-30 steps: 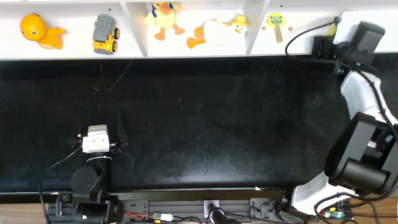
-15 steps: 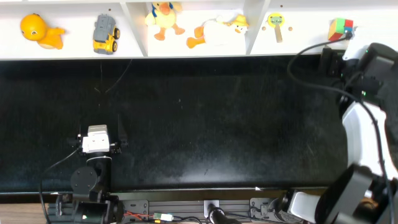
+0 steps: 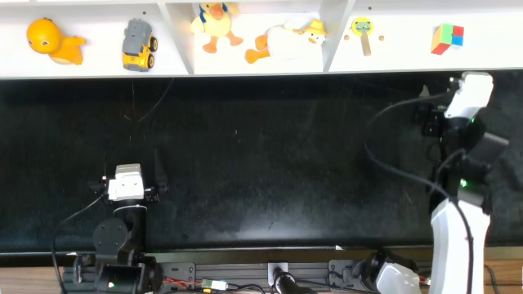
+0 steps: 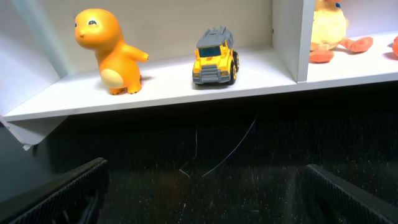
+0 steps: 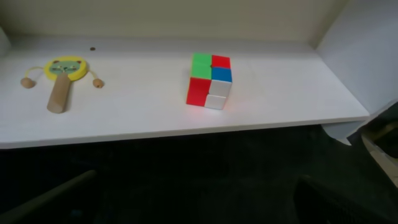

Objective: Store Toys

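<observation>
**Puzzle cube [image 5: 209, 81] on the shelf [image 5: 155, 121], rightmost compartment, well apart from the rattle drum [image 5: 60, 78].**
Judged light, rigid and smooth-faced: grip squarely across two opposite flat sides, never the corners. Right jaws are spread and empty, short of the shelf edge. Left jaws are spread over the worktop [image 3: 261, 163].

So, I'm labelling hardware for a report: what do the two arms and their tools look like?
The left arm is black with round joints, a white block at its wrist and a thin black cable looping off it. The right arm has white shells, black joints, small green lights and black cables. The left tool and right tool both have dark fingers.
</observation>
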Robot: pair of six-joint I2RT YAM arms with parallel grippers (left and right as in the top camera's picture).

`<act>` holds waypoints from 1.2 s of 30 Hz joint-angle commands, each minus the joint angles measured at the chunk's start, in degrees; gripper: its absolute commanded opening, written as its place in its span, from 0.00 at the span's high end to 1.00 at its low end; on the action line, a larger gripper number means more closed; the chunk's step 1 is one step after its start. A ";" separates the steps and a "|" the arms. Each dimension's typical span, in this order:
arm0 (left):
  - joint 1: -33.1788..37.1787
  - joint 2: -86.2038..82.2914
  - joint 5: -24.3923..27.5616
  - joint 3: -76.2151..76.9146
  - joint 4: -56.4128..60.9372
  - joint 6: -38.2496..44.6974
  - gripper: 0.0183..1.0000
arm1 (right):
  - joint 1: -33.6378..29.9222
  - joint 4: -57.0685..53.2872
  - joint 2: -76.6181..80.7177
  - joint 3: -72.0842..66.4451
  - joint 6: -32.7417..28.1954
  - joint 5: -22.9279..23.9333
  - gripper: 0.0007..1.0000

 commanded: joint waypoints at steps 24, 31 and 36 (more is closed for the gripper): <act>-0.20 -0.74 -0.63 -0.31 0.20 0.83 0.00 | 14.67 6.10 -1.68 -2.08 9.27 17.92 0.00; -0.20 -0.74 -0.63 -0.31 0.20 0.83 0.00 | 18.58 7.74 -1.86 -4.13 11.98 22.08 0.00; -0.20 -0.74 -0.63 -0.31 0.20 0.83 0.00 | 20.72 11.45 -3.65 -9.29 12.46 23.32 0.00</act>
